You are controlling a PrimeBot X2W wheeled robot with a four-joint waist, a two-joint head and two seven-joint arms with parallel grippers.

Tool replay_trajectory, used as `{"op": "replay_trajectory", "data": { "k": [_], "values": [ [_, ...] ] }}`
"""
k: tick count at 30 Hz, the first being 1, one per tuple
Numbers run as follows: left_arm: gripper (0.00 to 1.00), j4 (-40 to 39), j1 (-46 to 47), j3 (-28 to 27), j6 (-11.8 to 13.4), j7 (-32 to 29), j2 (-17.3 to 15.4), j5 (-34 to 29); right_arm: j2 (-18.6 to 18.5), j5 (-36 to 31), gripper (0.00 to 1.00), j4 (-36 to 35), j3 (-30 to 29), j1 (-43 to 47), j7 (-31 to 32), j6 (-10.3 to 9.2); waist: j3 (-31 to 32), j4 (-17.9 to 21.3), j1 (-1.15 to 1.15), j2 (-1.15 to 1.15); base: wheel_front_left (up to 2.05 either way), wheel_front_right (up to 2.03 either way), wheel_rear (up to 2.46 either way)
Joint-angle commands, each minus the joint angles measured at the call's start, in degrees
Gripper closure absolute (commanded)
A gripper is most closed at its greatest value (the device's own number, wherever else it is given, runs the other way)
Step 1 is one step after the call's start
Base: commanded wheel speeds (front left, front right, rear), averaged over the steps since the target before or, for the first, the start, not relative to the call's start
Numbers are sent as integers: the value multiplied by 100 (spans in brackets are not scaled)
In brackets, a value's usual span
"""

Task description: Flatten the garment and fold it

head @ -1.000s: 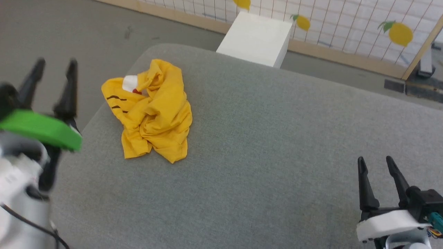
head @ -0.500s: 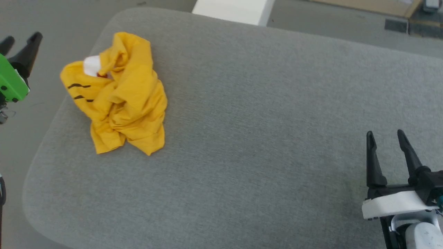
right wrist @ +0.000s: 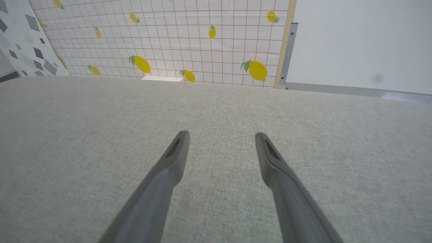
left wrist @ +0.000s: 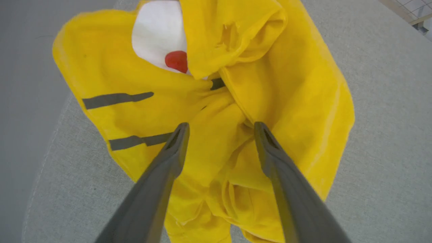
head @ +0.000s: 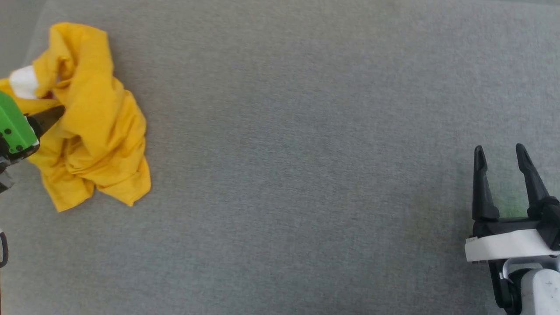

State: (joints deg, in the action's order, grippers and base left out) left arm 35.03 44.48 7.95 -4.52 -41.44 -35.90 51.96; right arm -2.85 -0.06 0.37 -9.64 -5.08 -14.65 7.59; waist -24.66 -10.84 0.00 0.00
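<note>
The garment lies crumpled in a heap on the grey fabric-covered surface, at the surface's far left, close to its rounded left edge. It is mustard yellow, bunched into thick folds, with one lobe reaching toward the surface's far side and a ragged hem trailing toward the near side. In the left wrist view part of a white oval shows among the folds, with a red dot at its lower rim and two dark stripes running across the cloth below it.

The left pincer is over that same left end of the surface, right above the heap. Its two dark fingers stand wide apart, with a ridge of bunched cloth between the tips. They hold nothing, and whether the tips touch the cloth cannot be told. In the head view its green wrist band and one finger show against the heap's left side.

The right pincer is at the surface's right end, well apart from the heap, over bare grey fabric. Its fingers are also spread wide and hold nothing. A white band sits behind them. Beyond the surface's far edge, the right wrist view shows a grid-patterned panel printed with lemons.
</note>
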Motion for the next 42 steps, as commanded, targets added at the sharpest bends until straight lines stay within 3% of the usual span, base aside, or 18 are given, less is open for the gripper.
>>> {"op": "replay_trajectory", "data": {
  "k": [1, 13, 15, 27, 42],
  "values": [
    [0, 80, 49, -4, 33, -32, -12, 15, -3, -33, 0, -54, -12, -73, -35, -10, -328, 317, 0, 0, 0, 0, 0],
    [0, 748, 81, 89, 30, 275, -51, -150, -3, -26, 0, -195, 6, -187, -35, -10, -502, 632, 0, 0, 0, 0, 0],
    [100, 814, 59, 111, -46, 411, -66, -172, -3, -9, 0, -222, -10, -192, -35, -10, -506, 677, 0, 0, 0, 0, 0],
    [100, 911, 170, 168, -281, 1015, -242, -15, -3, 90, 0, -188, -98, -187, -35, -10, -301, 728, 0, 0, 0, 0, 0],
    [100, -393, 174, 762, -296, 1487, -793, 312, -3, 483, 0, 247, -43, 69, -35, -10, 915, 503, 0, 0, 0, 0, 0]
  ]
}}
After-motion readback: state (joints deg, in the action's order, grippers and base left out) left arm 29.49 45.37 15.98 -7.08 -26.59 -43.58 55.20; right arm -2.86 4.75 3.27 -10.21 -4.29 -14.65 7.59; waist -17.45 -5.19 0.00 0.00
